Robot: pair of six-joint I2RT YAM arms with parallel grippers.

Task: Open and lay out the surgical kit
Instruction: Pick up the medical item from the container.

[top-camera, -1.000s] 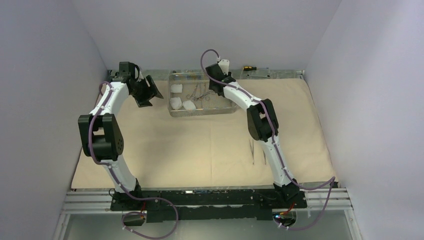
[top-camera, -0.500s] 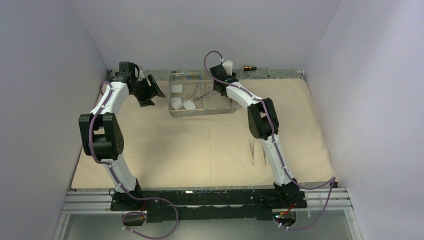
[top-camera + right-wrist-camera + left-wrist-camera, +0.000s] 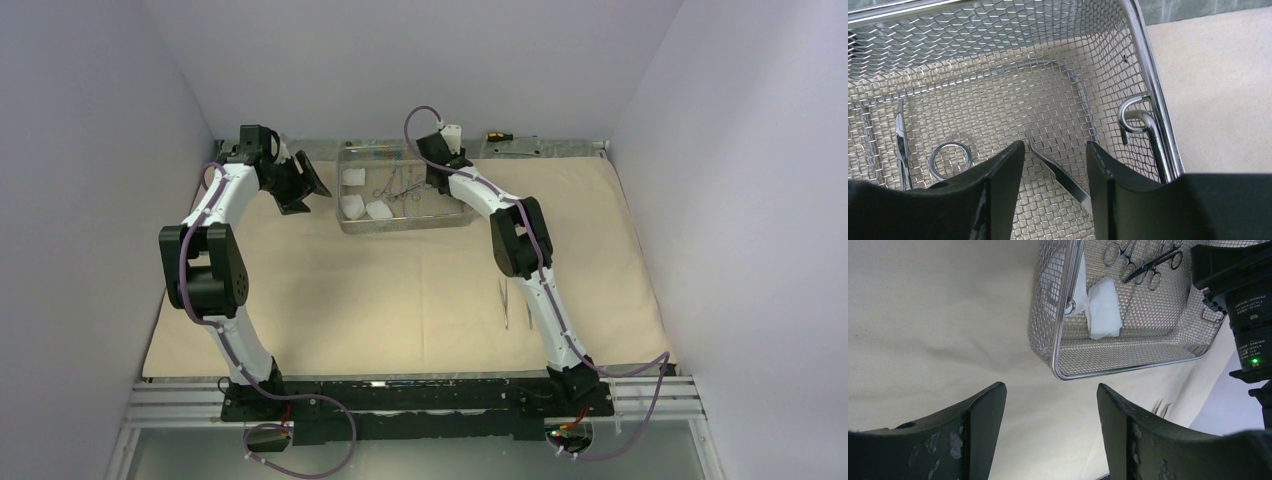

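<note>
So far I had the cloth (image 3: pixel 400 290) flat and two tweezers (image 3: pixel 505 303) out. Clamps (image 3: pixel 393 186), gauze pads (image 3: pixel 351 207) and one tweezer (image 3: pixel 1060 176) sat in the tray (image 3: pixel 405 224); my left gripper (image 3: pixel 1050 405) and right gripper (image 3: pixel 1054 165) gaped empty.

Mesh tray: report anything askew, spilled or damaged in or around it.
Nothing looks spilled or damaged. The mesh tray sits flat on the cloth. The only oddity is that the clamps lie crossed in a tangle rather than side by side, beside loose gauze pads.

Robot lab enclosure, plain lavender walls (image 3: pixel 90 150)
</note>
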